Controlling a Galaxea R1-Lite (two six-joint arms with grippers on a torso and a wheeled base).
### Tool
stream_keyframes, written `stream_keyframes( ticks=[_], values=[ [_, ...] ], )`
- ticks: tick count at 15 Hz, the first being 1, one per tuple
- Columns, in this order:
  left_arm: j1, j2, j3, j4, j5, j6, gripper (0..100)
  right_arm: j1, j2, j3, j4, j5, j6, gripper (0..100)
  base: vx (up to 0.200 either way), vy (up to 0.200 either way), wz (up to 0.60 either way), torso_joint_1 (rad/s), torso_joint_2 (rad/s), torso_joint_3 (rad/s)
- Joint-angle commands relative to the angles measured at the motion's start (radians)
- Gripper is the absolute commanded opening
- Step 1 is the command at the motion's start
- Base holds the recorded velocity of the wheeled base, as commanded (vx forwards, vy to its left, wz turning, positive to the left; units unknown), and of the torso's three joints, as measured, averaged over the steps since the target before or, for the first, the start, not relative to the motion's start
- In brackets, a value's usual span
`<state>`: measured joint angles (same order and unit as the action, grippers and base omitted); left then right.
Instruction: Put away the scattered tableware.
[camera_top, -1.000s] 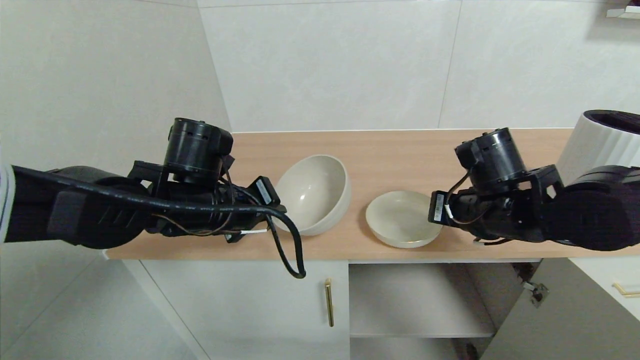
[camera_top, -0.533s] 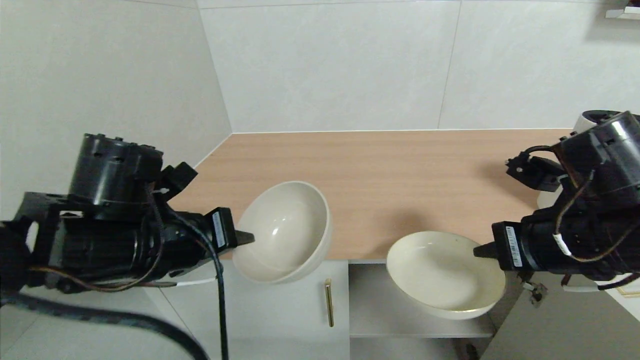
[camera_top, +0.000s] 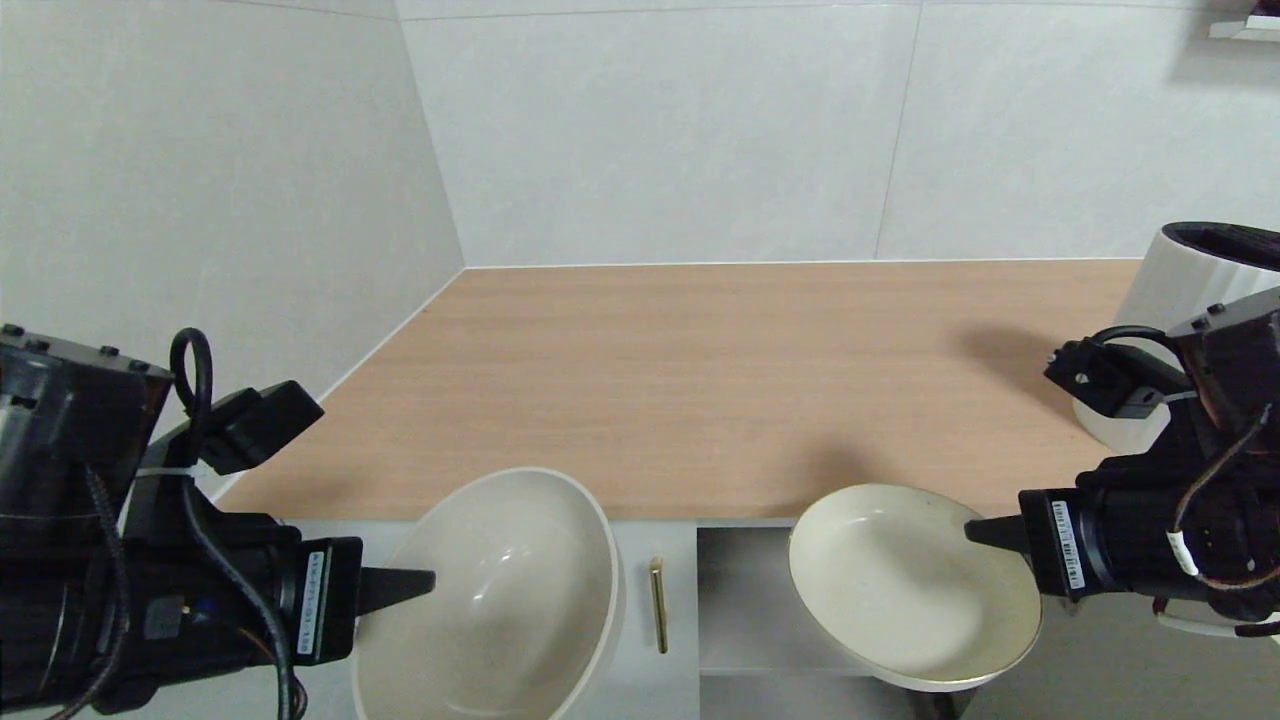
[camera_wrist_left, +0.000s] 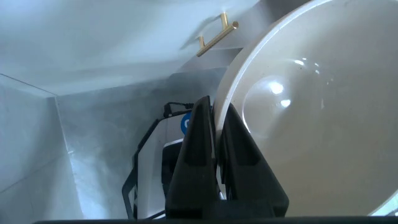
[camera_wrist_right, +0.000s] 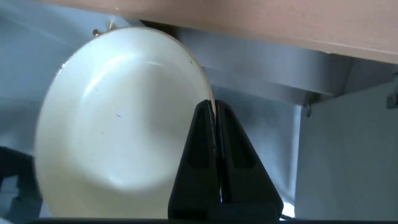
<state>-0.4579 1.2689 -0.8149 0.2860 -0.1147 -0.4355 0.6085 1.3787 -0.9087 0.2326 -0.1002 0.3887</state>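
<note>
We see the left hand (camera_top: 428, 579) clamped across the rim of the deep cream bowl (camera_top: 505, 600), wall pinched between the two sides. The bowl is off the desk (camera_top: 700, 380), in the air in front of its front edge, before the closed cabinet door (camera_top: 640, 690) and just left of the brass handle (camera_top: 657, 605). The right hand (camera_top: 972, 531) is closed the same way on the rim of the shallow plate (camera_top: 900, 590), which hangs in front of the open compartment (camera_top: 740, 600) under the desk. We judge both pieces to be glazed ceramic: stiff, breakable, slick, with the bowl probably the heavier. A one-sided rim pinch leaves the weight hanging out from the grip, so either piece could swing down or slip. We'd keep the hold deep over the rim, move slowly, and keep clear of the shelf edges. The bowl's mouth faces up and tips toward the robot. The plate's face is up too, but tipped. Both are round, so neither has a long axis, only an upright centre axis, leaning on both. The plate looks like the easier fit edge-first into the compartment.
</note>
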Motion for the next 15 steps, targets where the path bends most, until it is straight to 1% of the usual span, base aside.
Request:
stream_keyframes(
  ticks=[1, 2, 5, 15],
  values=[
    [-0.004, 0.004, 0.003, 0.001, -0.002, 0.0, 0, -0.001, 0.008, 0.019, -0.007, -0.001, -0.005, 0, 0.0, 0.0, 0.0, 0.0, 0.0, 0.0],
    [-0.004, 0.015, 0.005, 0.001, -0.002, 0.0, 0, -0.001, 0.011, 0.021, -0.009, -0.001, -0.007, 0, 0.0, 0.0, 0.0, 0.0, 0.0, 0.0],
    [-0.005, 0.035, 0.006, 0.001, 0.0, 0.0, 0, -0.001, 0.034, 0.025, -0.009, -0.001, -0.01, 0, -0.2, 0.0, 0.0, 0.006, 0.0, -0.002],
    [-0.013, 0.04, 0.013, -0.002, 0.001, 0.0, 0, -0.007, 0.063, 0.039, -0.041, -0.001, -0.01, 0, 0.0, 0.0, 0.0, 0.0, 0.0, 0.0]
  ],
)
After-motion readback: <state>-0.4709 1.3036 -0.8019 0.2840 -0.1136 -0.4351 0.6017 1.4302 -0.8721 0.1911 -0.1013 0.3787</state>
